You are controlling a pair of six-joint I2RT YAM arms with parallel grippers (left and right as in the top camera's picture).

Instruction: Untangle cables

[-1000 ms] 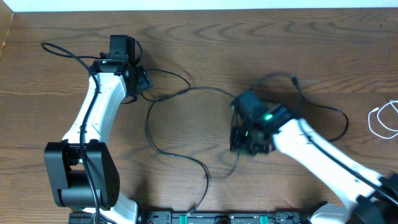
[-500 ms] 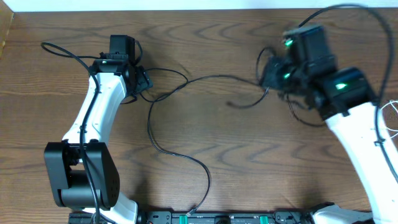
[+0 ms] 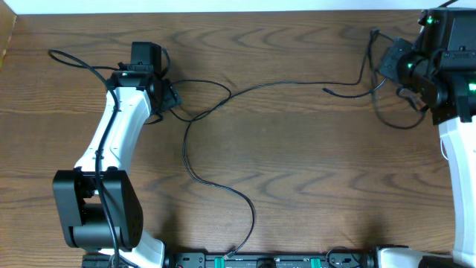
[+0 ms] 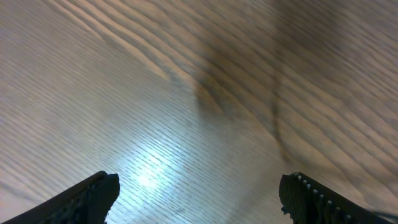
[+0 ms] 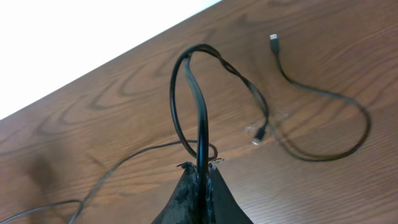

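- While the right gripper (image 5: 202, 182) pinches the black cable (image 5: 199, 118) tight at two o'clock on the table (image 3: 297, 171), its slack trails toward ten o'clock.
- Over bare wood, the left gripper (image 4: 199, 199) gapes wide, holding nothing.
- Risk: the cable seems looped by the left arm (image 3: 111, 141), so pulling harder could cinch a knot.

— Underneath everything?
— Dark brown wooden table (image 3: 312, 186), grain running left to right, white band (image 3: 223, 6) beyond the far edge.
— Lying on it?
— Thin black cables (image 3: 184, 152): curving from left of centre down to the near edge, also sprawling in loops at the far right.
— Loose ends?
— One plug (image 5: 273, 41) flat on the wood, tipping a long bend; second plug (image 5: 260, 134) nearby, contact with the wood unclear.
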